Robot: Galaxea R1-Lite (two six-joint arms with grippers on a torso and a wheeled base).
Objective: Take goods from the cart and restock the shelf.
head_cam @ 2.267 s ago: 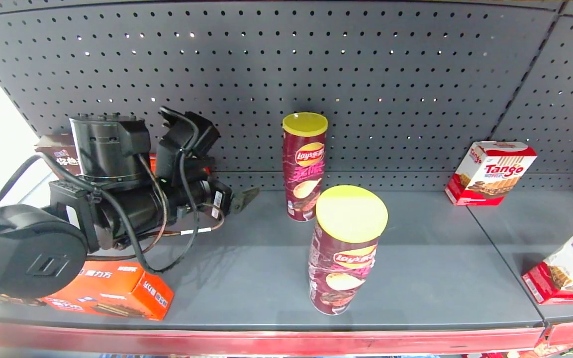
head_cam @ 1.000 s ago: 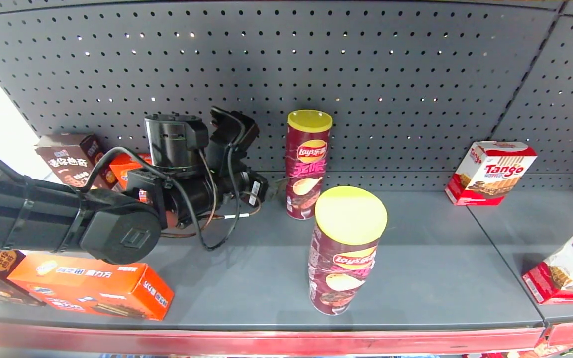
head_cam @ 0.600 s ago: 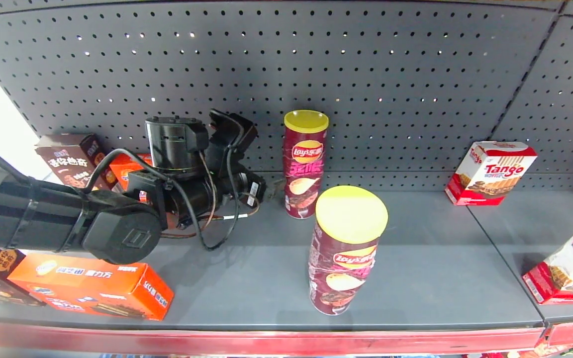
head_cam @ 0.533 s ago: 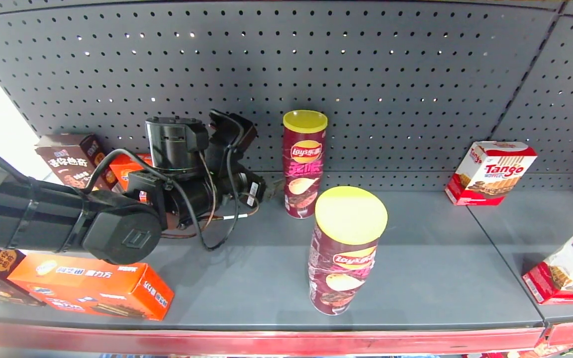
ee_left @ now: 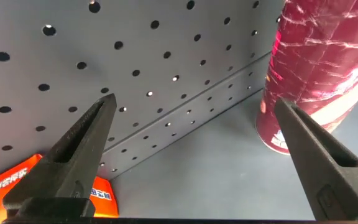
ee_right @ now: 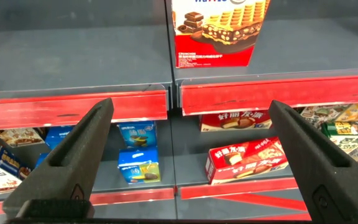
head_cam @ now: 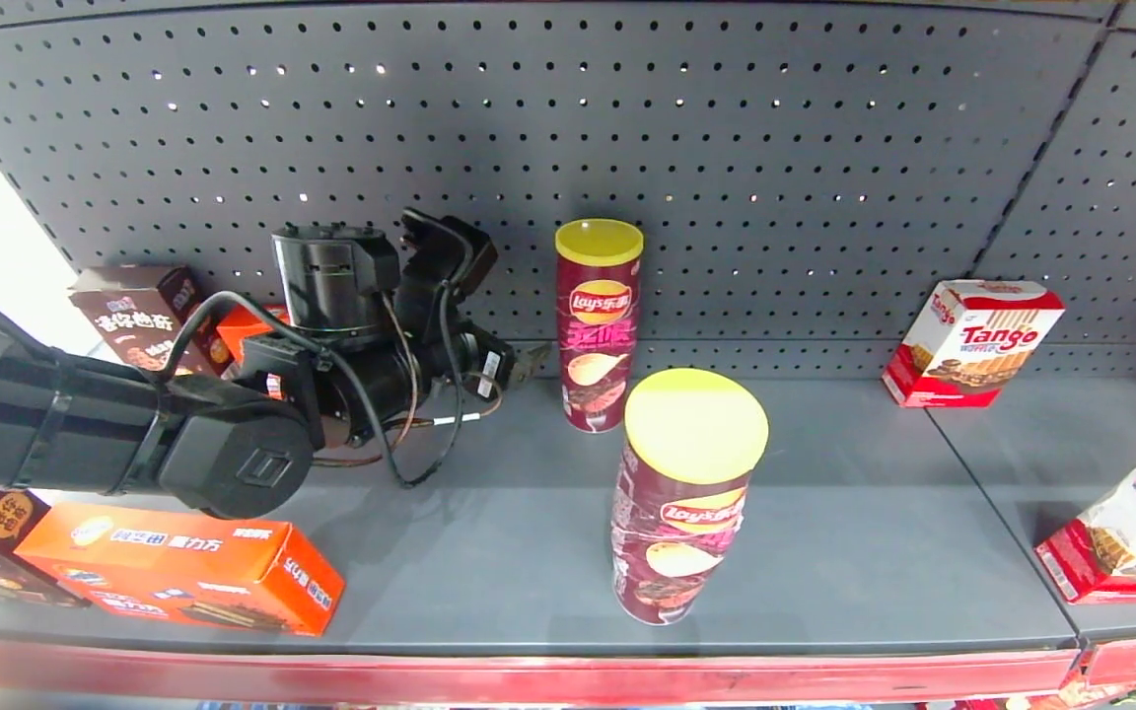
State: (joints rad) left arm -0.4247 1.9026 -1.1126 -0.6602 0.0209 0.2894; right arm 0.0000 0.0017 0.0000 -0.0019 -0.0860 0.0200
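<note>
Left gripper [ee_left: 192, 102]: spread wide, holding nothing, tips just beside the rear can [head_cam: 598, 325], which stands upright at frame centre, back by the pegboard [head_cam: 726, 148]. I judge it was set deep so the second can [head_cam: 686, 493] fronts it. Right gripper [ee_right: 189, 104]: wide, empty, pointed at the lower shelves [ee_right: 42, 50].

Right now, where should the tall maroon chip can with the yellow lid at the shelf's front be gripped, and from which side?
Grip the front maroon chip can across its round middle, jaws level, coming from the open shelf front: it stands upright and the grey metal shelf lies bare on both sides.
</note>
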